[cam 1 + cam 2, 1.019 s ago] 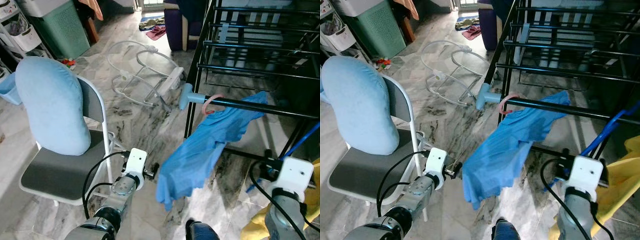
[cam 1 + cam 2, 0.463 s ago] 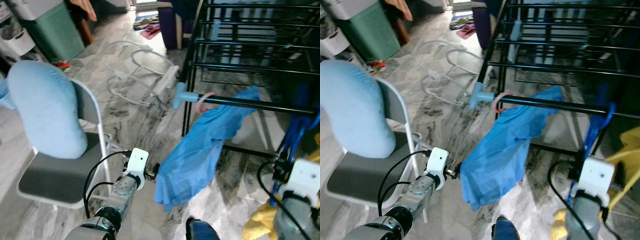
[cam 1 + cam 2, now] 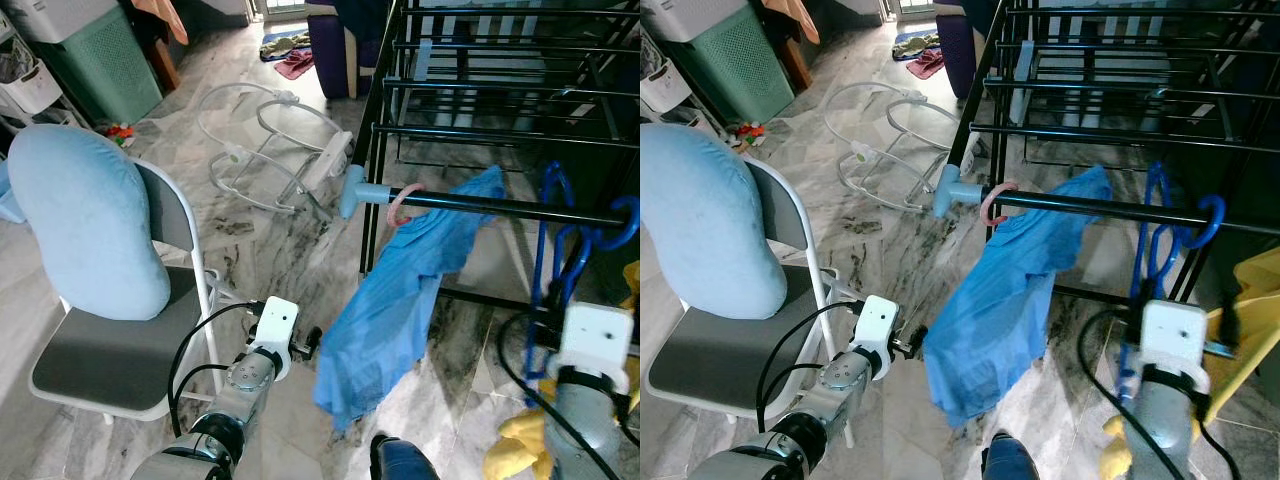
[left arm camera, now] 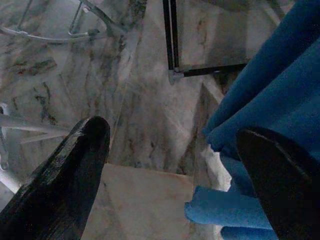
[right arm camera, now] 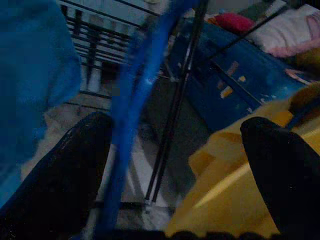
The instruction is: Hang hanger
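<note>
Hanging laundry in a cluttered room: at left, the left gripper (image 4: 170, 165) idles low beside the folding chair (image 3: 120, 350), its fingers spread wide and holding nothing, next to the blue garment (image 3: 400, 300) draped from a pink hanger (image 3: 403, 205) on the drying rack's rail (image 3: 520, 210). At right, the blue hanger (image 3: 1155, 235) has its hook over that rail, apparently seated. The right gripper (image 5: 175, 170) sits just below, fingers parted around the hanger's lower part; withdrawing cleanly looks next.
</note>
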Motion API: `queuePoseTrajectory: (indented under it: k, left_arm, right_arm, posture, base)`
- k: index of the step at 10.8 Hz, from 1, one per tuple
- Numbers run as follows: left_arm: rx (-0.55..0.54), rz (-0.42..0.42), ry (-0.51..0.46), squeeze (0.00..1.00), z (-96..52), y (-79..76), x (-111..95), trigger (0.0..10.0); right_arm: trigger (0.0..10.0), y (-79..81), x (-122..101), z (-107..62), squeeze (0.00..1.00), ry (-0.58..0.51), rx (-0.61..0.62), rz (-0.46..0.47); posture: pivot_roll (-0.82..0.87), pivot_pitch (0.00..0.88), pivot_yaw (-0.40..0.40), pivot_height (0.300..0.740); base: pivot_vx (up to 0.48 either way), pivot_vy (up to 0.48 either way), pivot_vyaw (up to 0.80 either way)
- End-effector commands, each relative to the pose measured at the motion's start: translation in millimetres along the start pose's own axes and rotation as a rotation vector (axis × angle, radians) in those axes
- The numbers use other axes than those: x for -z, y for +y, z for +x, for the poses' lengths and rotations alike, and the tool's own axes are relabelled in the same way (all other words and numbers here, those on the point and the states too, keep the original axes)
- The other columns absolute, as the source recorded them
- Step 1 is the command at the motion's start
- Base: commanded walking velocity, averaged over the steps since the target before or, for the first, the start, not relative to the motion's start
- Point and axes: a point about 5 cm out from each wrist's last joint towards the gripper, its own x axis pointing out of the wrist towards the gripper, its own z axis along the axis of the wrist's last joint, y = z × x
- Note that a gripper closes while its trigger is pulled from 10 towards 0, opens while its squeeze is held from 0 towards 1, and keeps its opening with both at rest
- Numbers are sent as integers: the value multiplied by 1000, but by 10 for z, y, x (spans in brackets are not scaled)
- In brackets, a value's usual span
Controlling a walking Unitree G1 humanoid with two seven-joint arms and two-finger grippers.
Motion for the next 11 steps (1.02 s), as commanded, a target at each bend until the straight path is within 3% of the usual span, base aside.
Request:
queuePoseTrajectory:
  k: [1,4,7,11]
  left_arm:
    - [-12,2,28,0,-21,31,62,10000]
    - [-16,0,54,0,-51,26,145,10000]
    - [-18,1,81,0,-72,41,203,10000]
    - [-26,5,113,0,-87,28,260,10000]
  right_arm:
    - [10000,27,-70,-12,0,-31,-10,22]
    - [10000,49,70,-75,0,50,-18,56]
    - [10000,61,-34,-67,0,-13,-33,47]
    - [10000,89,-27,-92,0,-12,-49,51]
  posture:
    - [-325,141,128,740]
    - [-327,144,129,740]
    - [-336,143,134,740]
    - [-337,147,135,740]
  base:
    - [0,0,0]
    - [0,0,0]
    - [0,0,0]
    - [-313,0,0]
